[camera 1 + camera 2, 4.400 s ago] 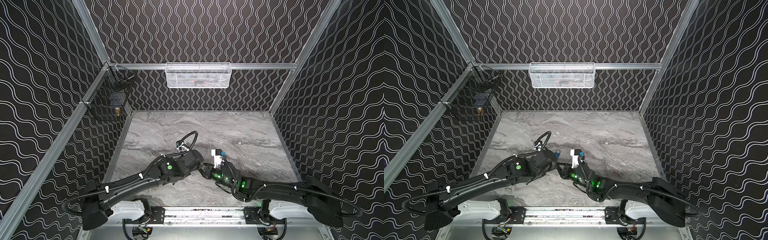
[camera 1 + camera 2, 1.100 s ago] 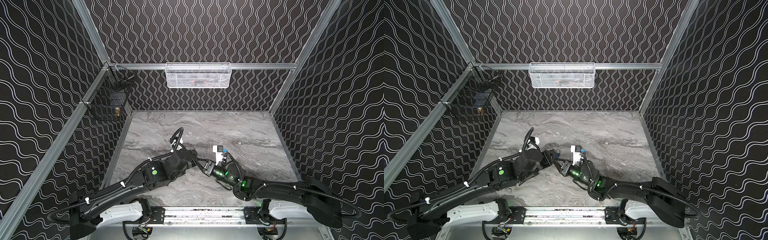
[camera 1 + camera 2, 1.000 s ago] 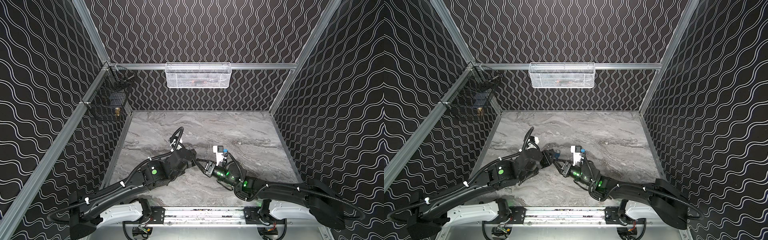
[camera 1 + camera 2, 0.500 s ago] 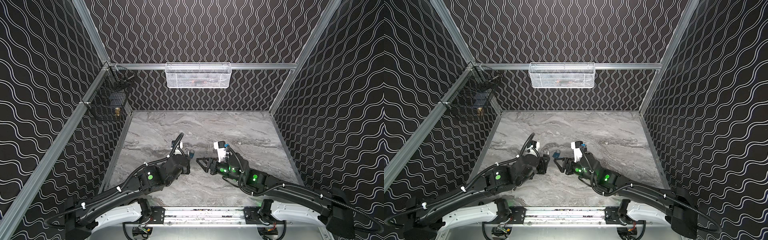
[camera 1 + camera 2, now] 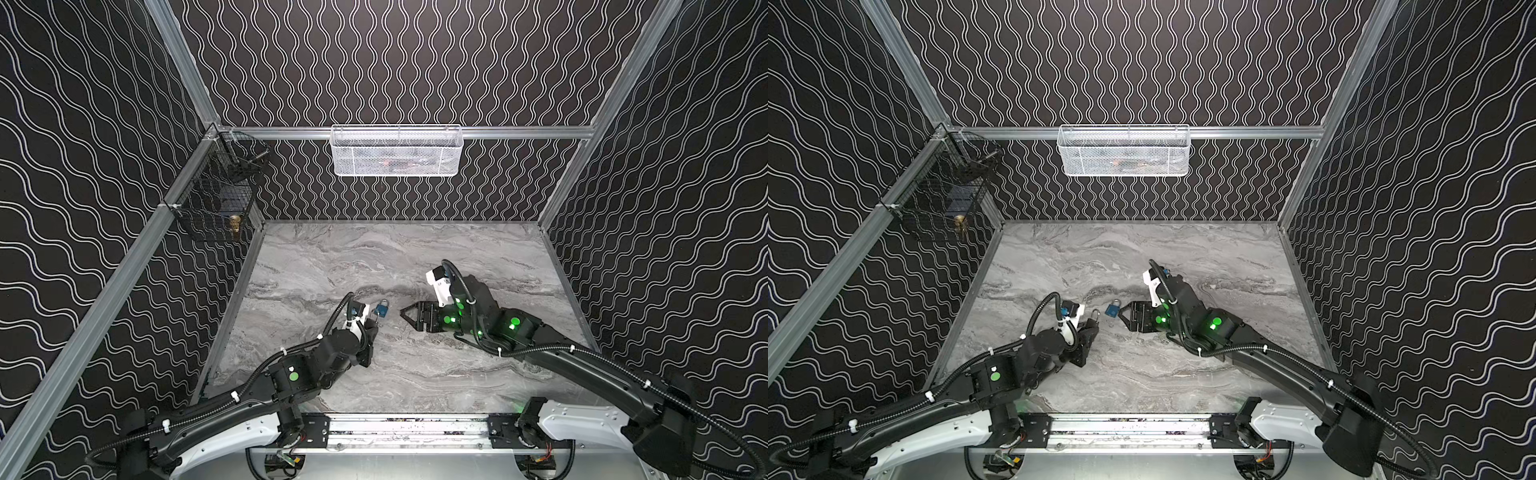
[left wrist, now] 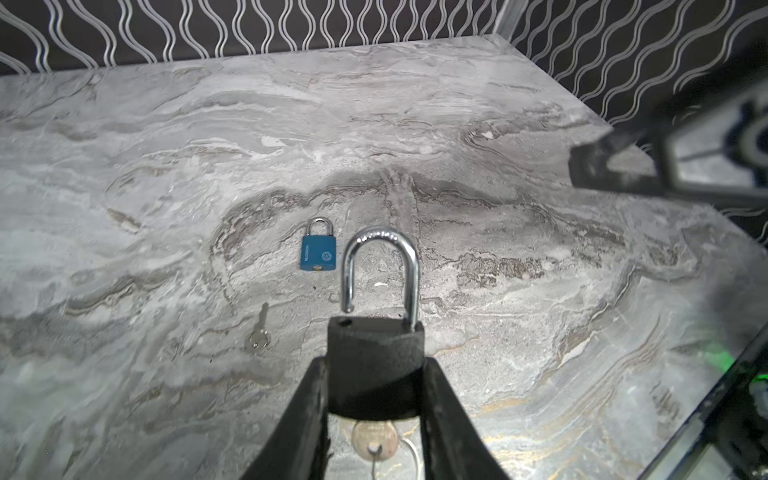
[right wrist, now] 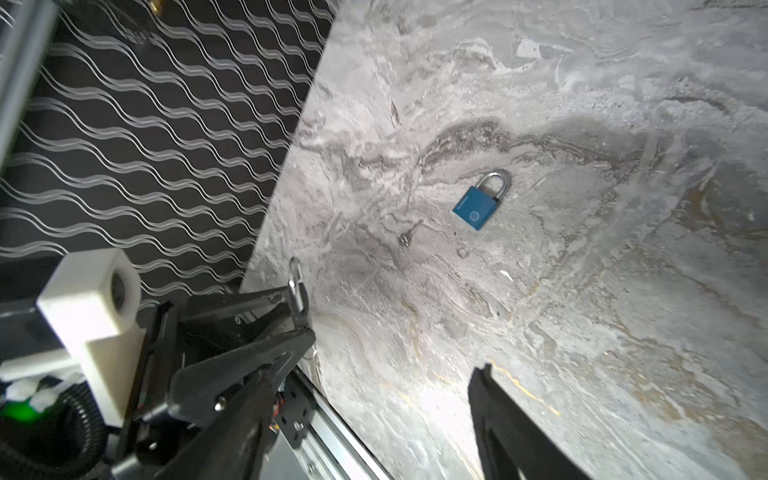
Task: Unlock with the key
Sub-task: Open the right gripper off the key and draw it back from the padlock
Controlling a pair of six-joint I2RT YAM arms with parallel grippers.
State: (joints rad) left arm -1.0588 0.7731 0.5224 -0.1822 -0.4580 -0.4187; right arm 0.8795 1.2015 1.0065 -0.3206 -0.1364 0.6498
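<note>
Left wrist view is showing the black padlock (image 6: 375, 365) sitting upright btwn the left jaws, which are clamping it by its body. Its shackle (image 6: 380, 266) is standing raised: one leg is sitting in the body and the other is hanging clear above its hole, i.e. the lock is reading as open. Under the body the key (image 6: 375, 438) is poking out of the keyway. Nothing is touching that key. The right jaws are standing spread wide and holding nothing, hovering off to the right of the held lock in both top views, clear of it. So the main step, turning the key so the shackle pops, is looking done, judging by that free leg alone. What is looking left is minor: prob. setting the lock down on the surface (image 6: 540, 291) and letting go, maybe pulling the key, though the task line is not asking for that. On the surface beyond the held lock, a small blue padlock (image 6: 318, 254) is lying flat w/ its shackle closed. A loose key (image 6: 259, 332) is lying near it, not touching. Whether that second pair is counting as part of the job is not clear from the task wording. If it is, that lock is waiting untouched and approx half the work is remaining.
</note>
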